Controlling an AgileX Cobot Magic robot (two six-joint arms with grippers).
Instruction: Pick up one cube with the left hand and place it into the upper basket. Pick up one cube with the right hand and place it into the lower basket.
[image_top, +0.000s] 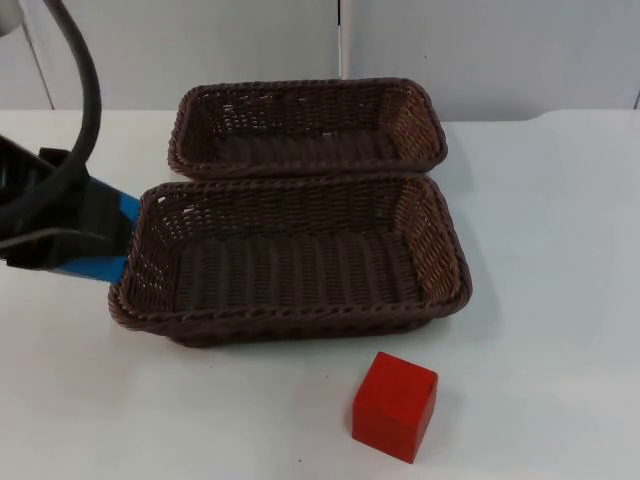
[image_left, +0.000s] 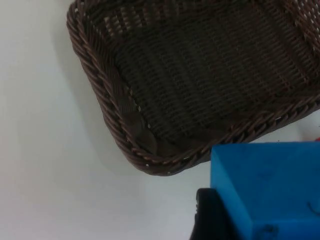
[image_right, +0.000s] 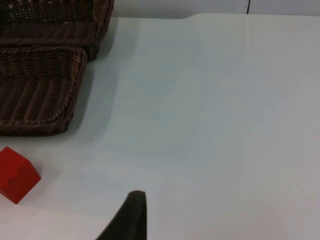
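Two brown wicker baskets stand side by side: the upper basket (image_top: 305, 88) toward the wall and the lower basket (image_top: 300, 318) in front of it; nothing lies in either. My left gripper (image_top: 75, 240) is shut on a blue cube (image_top: 122, 215), held just outside the lower basket's left rim. The left wrist view has the blue cube (image_left: 265, 190) close beside the lower basket's corner (image_left: 150, 162). A red cube (image_top: 395, 405) rests on the table before the lower basket. A black fingertip (image_right: 132, 212) of my right gripper hovers over bare table, apart from the red cube (image_right: 17, 175).
White table top (image_top: 560, 250) stretches to the right of the baskets up to the grey partition wall (image_top: 480, 50). The right wrist view also takes in the lower basket (image_right: 40, 100) and the upper basket (image_right: 60, 30).
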